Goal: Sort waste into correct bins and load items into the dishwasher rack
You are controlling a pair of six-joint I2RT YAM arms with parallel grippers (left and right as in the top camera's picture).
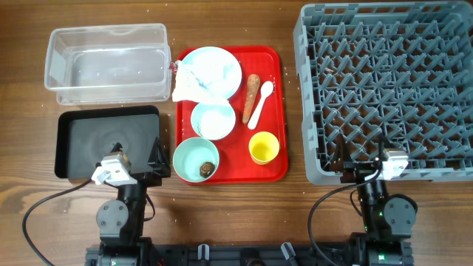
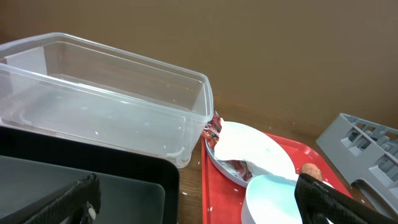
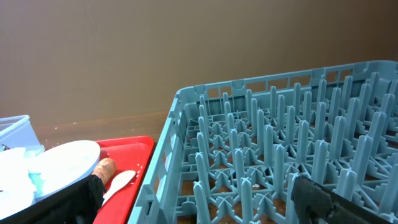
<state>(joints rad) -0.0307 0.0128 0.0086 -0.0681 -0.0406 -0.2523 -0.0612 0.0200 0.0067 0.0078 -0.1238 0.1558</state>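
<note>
— Red tray (image 1: 279, 118) carries plate (image 1: 222, 66), bowls (image 1: 213, 120), carrot (image 1: 252, 96); clear tub (image 1: 107, 66), black tray (image 1: 70, 148) left, grey rack (image 1: 384, 81) right.
— Strips of wood table (image 1: 295, 193) show between them; left gripper (image 1: 157, 164), right gripper (image 1: 362, 171) at its near edge, fingers spread.

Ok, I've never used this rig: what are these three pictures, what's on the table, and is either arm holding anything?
One camera looks down at the table; two robot arms sit at its near edge. The other two pictures come from cameras on their wrists, with each arm's dark fingers at the bottom corners. The left gripper and right gripper are open and empty. On the table: a clear tub, a black tray, a grey rack, and a red tray carrying a plate with a napkin, two bowls, a carrot, a spoon and a yellow cup.
</note>
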